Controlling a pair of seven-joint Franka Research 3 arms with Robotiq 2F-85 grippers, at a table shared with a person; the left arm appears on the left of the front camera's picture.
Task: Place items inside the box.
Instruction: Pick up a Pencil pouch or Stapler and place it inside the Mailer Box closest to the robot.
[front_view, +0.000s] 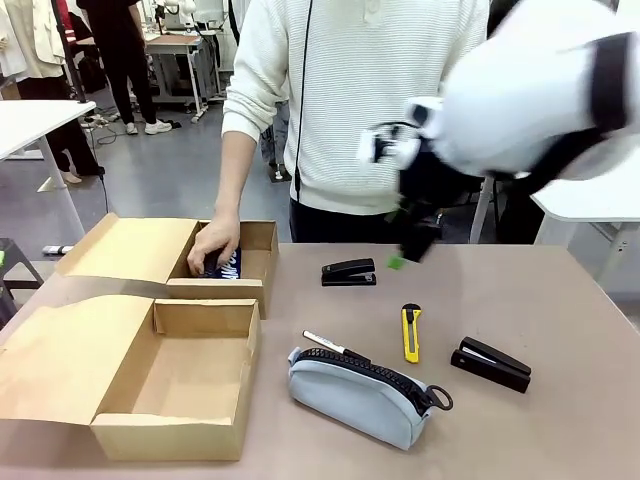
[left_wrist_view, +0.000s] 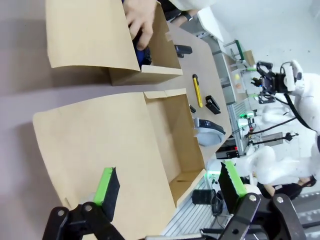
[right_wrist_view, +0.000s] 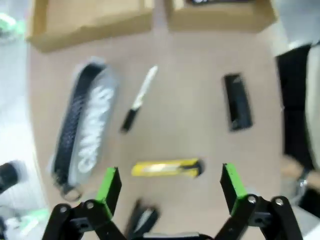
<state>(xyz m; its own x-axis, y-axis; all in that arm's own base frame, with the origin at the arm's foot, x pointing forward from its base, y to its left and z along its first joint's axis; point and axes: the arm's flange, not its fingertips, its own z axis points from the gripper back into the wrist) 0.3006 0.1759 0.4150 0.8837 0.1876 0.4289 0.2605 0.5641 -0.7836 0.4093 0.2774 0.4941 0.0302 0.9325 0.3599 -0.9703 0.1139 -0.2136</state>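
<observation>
Right pincer (right_wrist_view: 170, 172) hangs released above the counter (front_view: 570, 310), green pads spread wide with nothing between them; in the front view the right pincer (front_view: 405, 243) shows blurred and off the surface. Straight beneath it, crosswise between the two pads as its wrist camera sees it, lies the yellow utility knife (right_wrist_view: 167, 168); beyond the knife, farther out along the fingers, the white marker (right_wrist_view: 140, 100) lies slantwise with its dark end toward the pincer; to one side of the marker lies the grey zippered pouch (right_wrist_view: 85, 130), "CAMPUS" printed along it; to the other side one black stapler (right_wrist_view: 237, 102) lies alone; a second black stapler (right_wrist_view: 142, 218) sits at the picture's bottom edge, nearest the wrist, partly hidden. All these items lie on the counter, outside the box (front_view: 175, 440), which stands past the pouch, well apart from the right pincer, its flap lid thrown open; the left pincer (left_wrist_view: 169, 182) hovers over that flap, likewise released and holding nothing. Farther out, a second box of about the same size (front_view: 258, 250) stands just behind the first one; a person's hand (front_view: 213, 245) reaches into it, resting on a dark blue pouch (front_view: 230, 266).
</observation>
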